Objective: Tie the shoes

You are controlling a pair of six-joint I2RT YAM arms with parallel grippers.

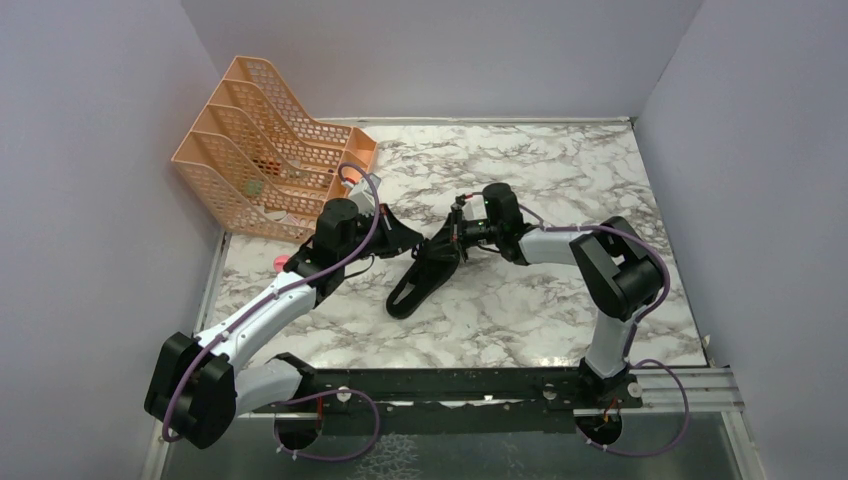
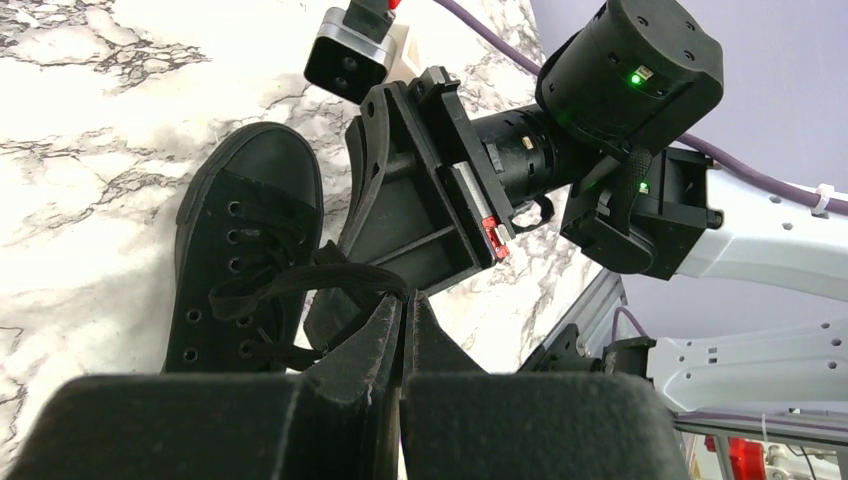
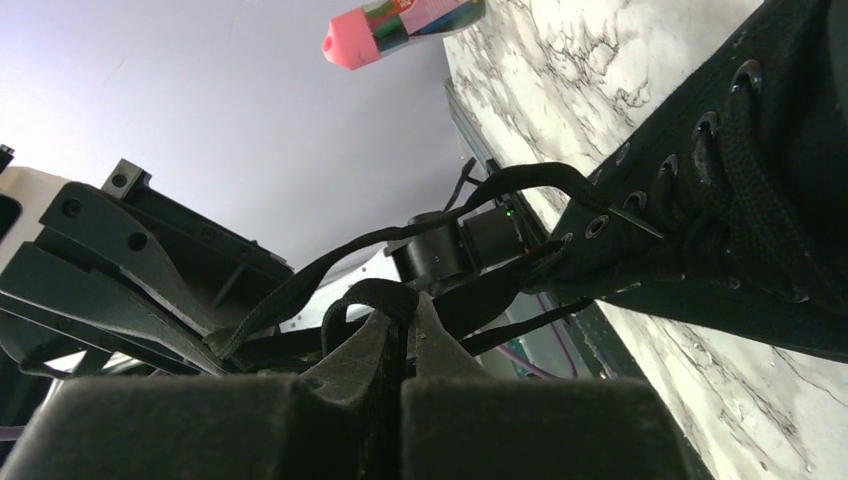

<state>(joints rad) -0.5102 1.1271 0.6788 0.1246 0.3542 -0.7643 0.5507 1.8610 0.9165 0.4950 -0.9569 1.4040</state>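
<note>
A black low-cut shoe (image 1: pixel 418 278) lies in the middle of the marble table, toe toward the far edge. My left gripper (image 1: pixel 407 241) reaches it from the left, my right gripper (image 1: pixel 456 236) from the right, and the two meet over its laced part. In the left wrist view the left gripper (image 2: pixel 405 300) is shut on a black lace (image 2: pixel 300 280) that runs to the shoe (image 2: pixel 245 215). In the right wrist view the right gripper (image 3: pixel 405 303) is shut on a looped lace (image 3: pixel 380 292), with the shoe (image 3: pixel 740 200) at the right.
An orange mesh file rack (image 1: pixel 270 160) stands at the back left corner. A small pink object (image 1: pixel 283 262) lies by the left arm and shows as a pink-capped tube (image 3: pixel 400 25) in the right wrist view. Grey walls close the table on three sides.
</note>
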